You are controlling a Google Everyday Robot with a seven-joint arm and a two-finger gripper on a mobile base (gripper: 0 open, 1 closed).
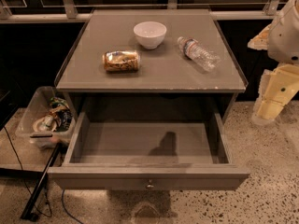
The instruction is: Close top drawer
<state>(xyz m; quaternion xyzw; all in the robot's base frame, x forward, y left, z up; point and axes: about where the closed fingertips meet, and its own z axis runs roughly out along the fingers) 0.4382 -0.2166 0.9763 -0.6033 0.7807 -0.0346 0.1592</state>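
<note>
At 9 o'clock a plastic bin [28,120] sits just beside the left side of the top drawer [140,143]. The drawer is grey-brown and shallow and stands pulled far out at 6 o'clock under the counter [159,73], with a round knob [149,185] mid-front. Speckled floor [261,195] lies beyond its right corner. At 3 o'clock the gripper [268,111] hangs apart from the drawer's right edge; whether wide or narrow, I cannot tell

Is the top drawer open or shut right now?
Open. The top drawer is pulled well out of the cabinet, its bare floor in view. The gripper hangs to the right, clear of it.
</note>
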